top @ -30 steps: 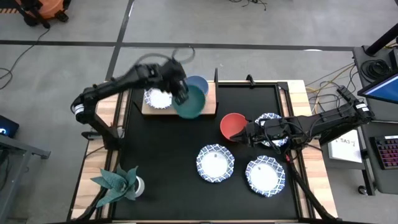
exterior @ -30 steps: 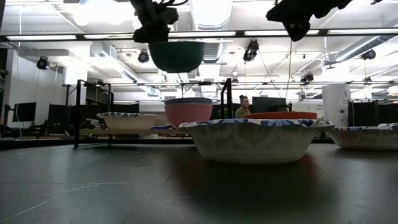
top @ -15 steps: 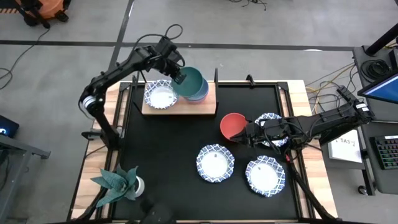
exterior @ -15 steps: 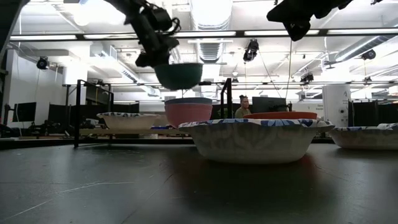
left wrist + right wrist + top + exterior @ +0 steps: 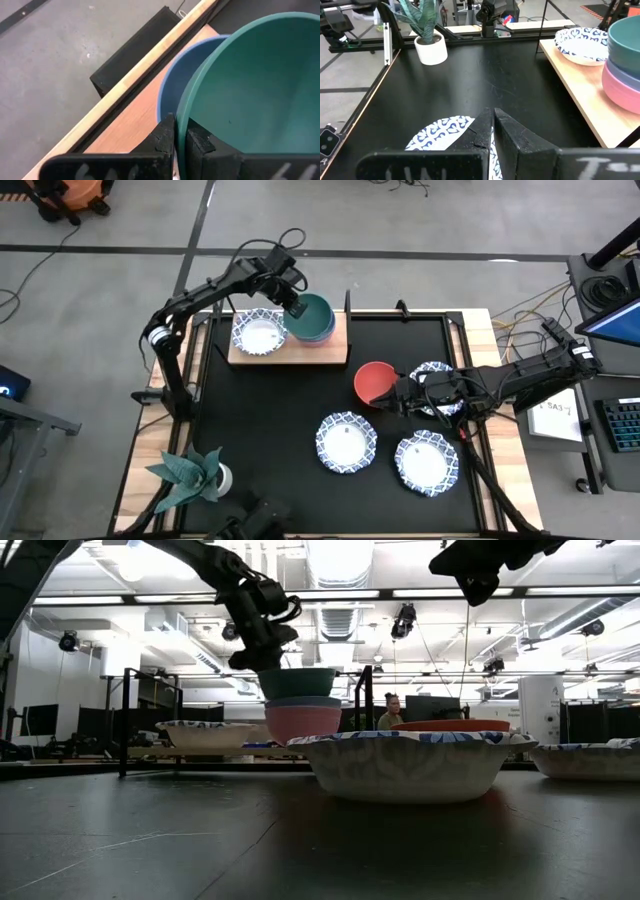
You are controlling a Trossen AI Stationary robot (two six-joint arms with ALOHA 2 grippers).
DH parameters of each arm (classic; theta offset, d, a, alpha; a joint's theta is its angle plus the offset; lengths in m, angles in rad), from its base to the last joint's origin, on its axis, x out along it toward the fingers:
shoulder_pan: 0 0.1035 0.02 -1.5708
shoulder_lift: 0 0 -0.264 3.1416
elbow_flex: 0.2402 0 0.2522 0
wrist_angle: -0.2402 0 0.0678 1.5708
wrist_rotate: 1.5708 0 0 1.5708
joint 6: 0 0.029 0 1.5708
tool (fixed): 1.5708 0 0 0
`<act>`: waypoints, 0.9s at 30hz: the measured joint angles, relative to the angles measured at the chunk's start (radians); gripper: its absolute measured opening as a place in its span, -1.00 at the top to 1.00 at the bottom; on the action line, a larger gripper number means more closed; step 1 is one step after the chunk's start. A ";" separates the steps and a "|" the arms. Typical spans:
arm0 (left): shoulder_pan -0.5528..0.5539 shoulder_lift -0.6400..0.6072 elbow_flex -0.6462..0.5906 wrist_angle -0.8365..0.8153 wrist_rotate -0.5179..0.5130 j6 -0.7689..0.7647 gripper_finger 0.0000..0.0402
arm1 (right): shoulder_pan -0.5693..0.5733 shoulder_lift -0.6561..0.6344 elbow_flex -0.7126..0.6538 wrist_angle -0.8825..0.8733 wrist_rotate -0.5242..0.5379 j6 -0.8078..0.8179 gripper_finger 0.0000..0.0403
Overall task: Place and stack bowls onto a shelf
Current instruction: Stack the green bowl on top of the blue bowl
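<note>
the left end effector [image 5: 297, 304] pinches the near rim of the green bowl [image 5: 314, 316], fingers closed on it. that bowl sits nested in the blue bowl [image 5: 176, 87] atop the pink bowl [image 5: 302, 723] on the shelf [image 5: 337, 351]. beside it lies a patterned bowl [image 5: 259, 333]. farther off, the right end effector [image 5: 388, 397], fingers together, hangs by the red bowl [image 5: 373, 381].

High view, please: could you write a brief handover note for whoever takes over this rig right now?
Left end effector: shut on the green bowl rim, nested on the blue bowl and pink bowl on the shelf.
Right end effector: shut, raised beside the red bowl.
Done: patterned bowl and that stack shelved.
Left: release green; shelve red and three patterned bowls from the mat.
</note>
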 joint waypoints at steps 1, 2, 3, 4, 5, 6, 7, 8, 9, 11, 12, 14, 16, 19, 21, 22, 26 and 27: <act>0.000 0.000 0.000 0.009 0.000 0.000 1.00 | 0.000 0.000 0.000 0.000 0.000 0.000 0.96; 0.000 0.000 0.000 0.016 0.000 0.000 1.00 | 0.000 0.000 0.000 0.000 0.000 0.000 0.96; 0.000 0.000 0.000 0.020 0.000 0.000 1.00 | 0.000 0.000 0.000 0.000 0.000 0.000 0.96; 0.000 0.000 0.000 0.024 0.000 0.000 1.00 | 0.000 0.000 0.000 0.000 0.000 0.000 0.96; 0.000 0.000 0.000 0.029 0.000 0.001 1.00 | 0.000 0.000 0.000 0.000 0.000 0.000 0.96; 0.000 0.000 0.000 0.037 0.000 0.002 1.00 | 0.000 0.000 0.000 0.000 0.000 0.000 0.96; 0.000 0.000 0.000 0.042 0.000 0.005 1.00 | 0.000 0.000 0.000 0.000 0.000 0.000 0.96; 0.000 0.000 0.000 0.044 0.000 0.008 0.99 | 0.000 0.000 0.000 0.000 0.000 0.000 0.96; 0.000 0.000 0.000 0.045 0.000 0.008 0.98 | 0.000 0.000 0.000 0.000 0.000 0.000 0.96; 0.000 0.000 0.000 0.047 0.000 0.008 0.94 | 0.000 0.000 0.000 0.000 0.000 0.000 0.96; 0.000 0.000 0.000 0.047 0.000 0.008 0.91 | 0.000 0.000 0.000 0.000 0.000 0.000 0.96; 0.000 0.000 0.000 0.048 -0.001 0.008 0.87 | 0.000 0.000 0.000 0.000 0.000 0.000 0.96; 0.000 0.000 0.000 0.048 -0.001 0.008 0.82 | 0.000 0.000 0.000 0.000 0.000 0.000 0.96; 0.000 0.000 0.000 0.048 -0.001 0.008 0.74 | 0.000 0.000 0.000 0.000 0.000 0.000 0.96; 0.000 0.000 0.000 0.048 -0.001 0.010 0.68 | 0.000 0.000 0.000 0.000 0.000 0.000 0.96; 0.000 -0.002 0.000 0.047 0.000 0.013 0.66 | 0.000 0.000 0.000 0.000 0.000 0.000 0.96; 0.000 -0.025 0.000 0.047 0.000 0.019 0.57 | 0.000 0.000 0.000 0.000 0.000 0.005 0.96; 0.000 -0.031 0.000 0.048 0.000 0.022 0.55 | 0.000 0.000 0.000 0.000 0.000 0.008 0.96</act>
